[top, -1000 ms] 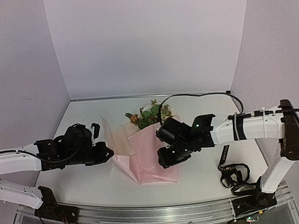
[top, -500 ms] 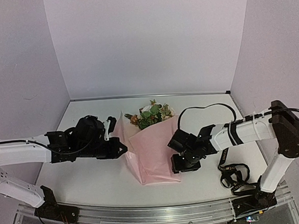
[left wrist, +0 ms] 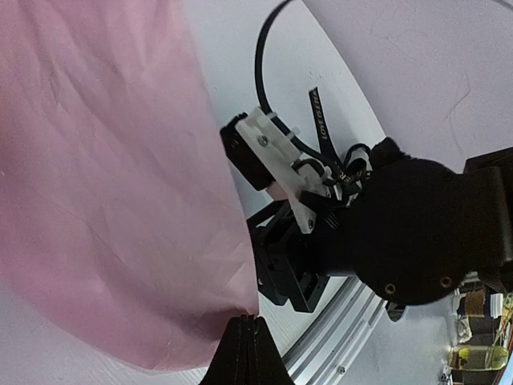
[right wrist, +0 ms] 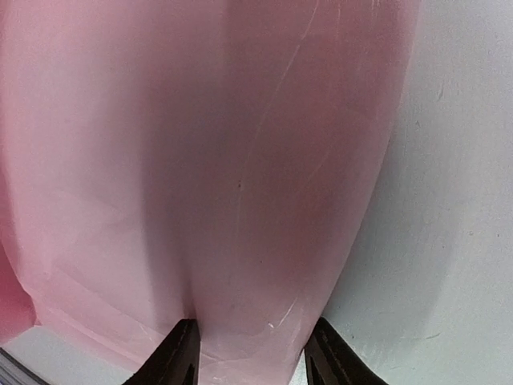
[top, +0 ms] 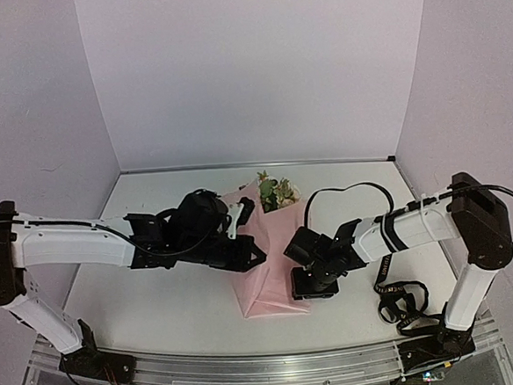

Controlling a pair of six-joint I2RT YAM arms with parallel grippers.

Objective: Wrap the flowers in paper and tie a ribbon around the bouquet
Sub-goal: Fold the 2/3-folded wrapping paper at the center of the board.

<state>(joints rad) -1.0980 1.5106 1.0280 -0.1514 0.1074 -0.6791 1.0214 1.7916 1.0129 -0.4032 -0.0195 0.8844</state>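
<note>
Paper (top: 272,284) folded over flowers (top: 274,191), heads showing beyond. Left gripper (left wrist: 244,325) closed, pinching a paper corner. Right gripper (right wrist: 250,353) half open, fingers straddling the paper's lower fold.

Pale gold lettering printed along the ribbon (left wrist: 319,122), seen from my left wrist, possibly capitals, too small and blurred for me to read, same ribbon lying at the near right from above, nothing else legible.
</note>
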